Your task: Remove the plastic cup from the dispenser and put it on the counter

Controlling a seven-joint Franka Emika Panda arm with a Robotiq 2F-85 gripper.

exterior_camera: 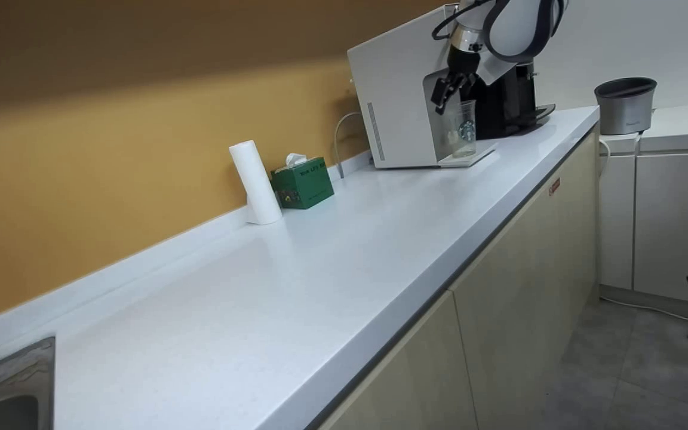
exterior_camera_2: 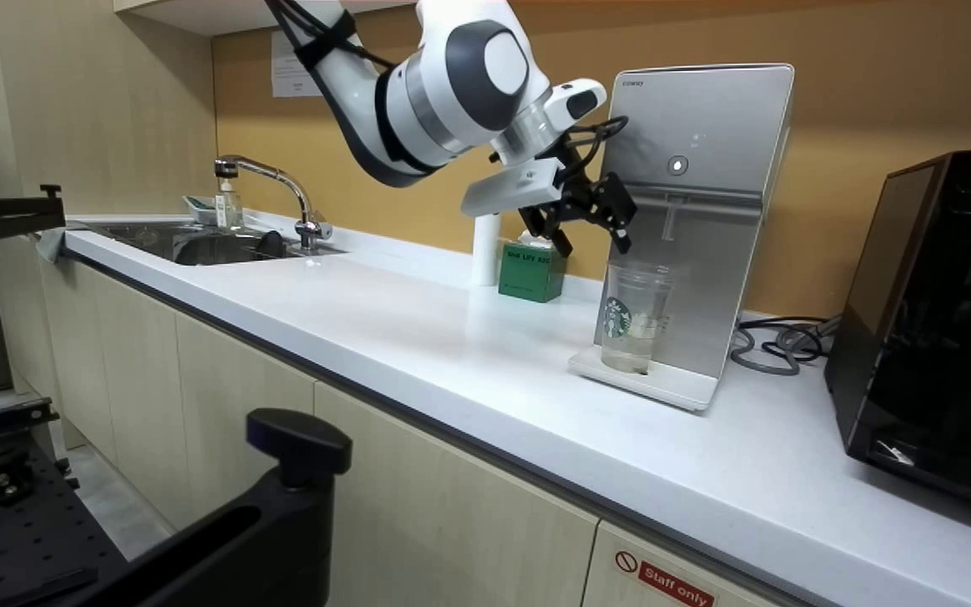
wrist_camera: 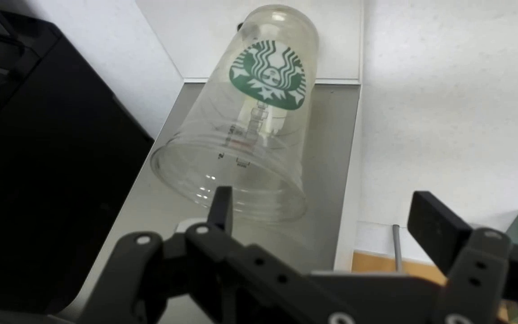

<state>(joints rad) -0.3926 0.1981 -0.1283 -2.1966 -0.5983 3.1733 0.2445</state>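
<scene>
The plastic cup (exterior_camera: 467,126) is clear, with a green round logo. It stands upright on the white base of the dispenser (exterior_camera: 401,113), below the spout, in both exterior views (exterior_camera_2: 630,329). The dispenser has white sides and a grey front (exterior_camera_2: 688,126). The counter (exterior_camera_2: 418,324) is long and white. My gripper (exterior_camera_2: 593,244) is open and empty, tilted, just above the cup's rim and toward the sink side. In the wrist view, the gripper (wrist_camera: 326,210) has its left finger over the cup's rim (wrist_camera: 301,204) and its right finger past the dispenser's edge. Contact cannot be told.
A green tissue box (exterior_camera_2: 530,271) and a white paper roll (exterior_camera: 255,182) stand by the wall behind the arm. A black appliance (exterior_camera_2: 949,329) stands on the dispenser's other side, with cables (exterior_camera_2: 776,346) between. A sink with a tap (exterior_camera_2: 304,206) is at the far end.
</scene>
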